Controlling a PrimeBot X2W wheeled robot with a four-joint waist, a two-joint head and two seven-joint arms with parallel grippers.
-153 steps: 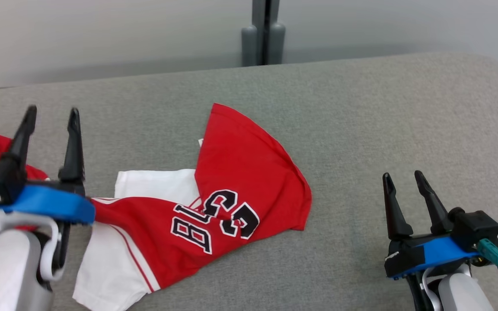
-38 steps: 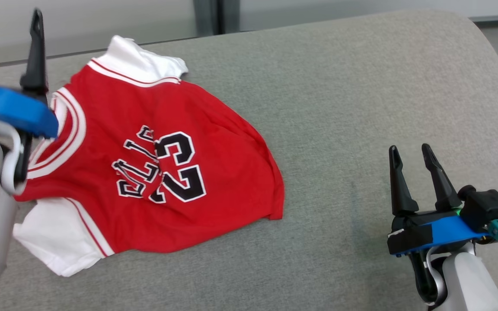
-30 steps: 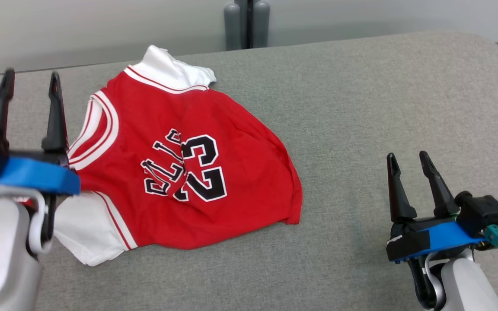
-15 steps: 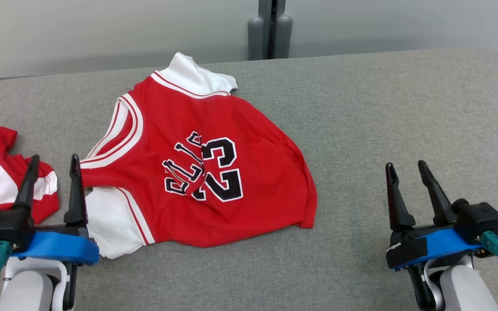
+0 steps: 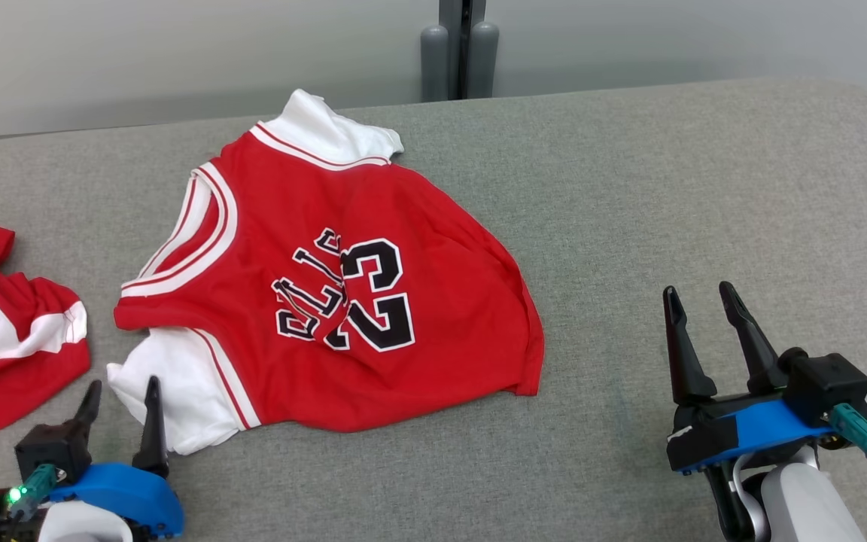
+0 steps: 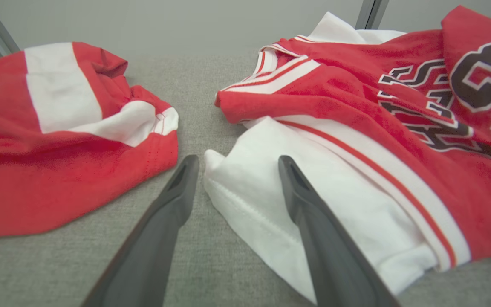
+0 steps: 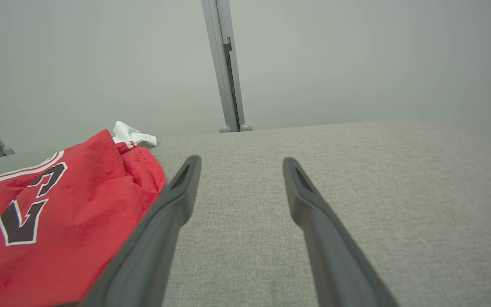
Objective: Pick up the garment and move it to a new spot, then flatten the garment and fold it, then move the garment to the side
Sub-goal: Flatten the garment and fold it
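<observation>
Jaws apart (the right gripper (image 5: 697, 290) likewise), the left gripper (image 5: 123, 384) should draw outward the apparently doubled white sleeve (image 5: 170, 384) of the red numbered cloth jersey (image 5: 418, 248).

A grey fabric surface (image 5: 689, 188) carries a red jersey (image 5: 441, 301) spread near its centre; at nine o'clock from it, apart, lies a crumpled red-and-white garment (image 5: 4, 376).

Second red-white cloth (image 5: 4, 331) at left on grey fabric surface (image 5: 667, 188); grey post (image 5: 457, 49) behind, against pale wall (image 5: 177, 53).
</observation>
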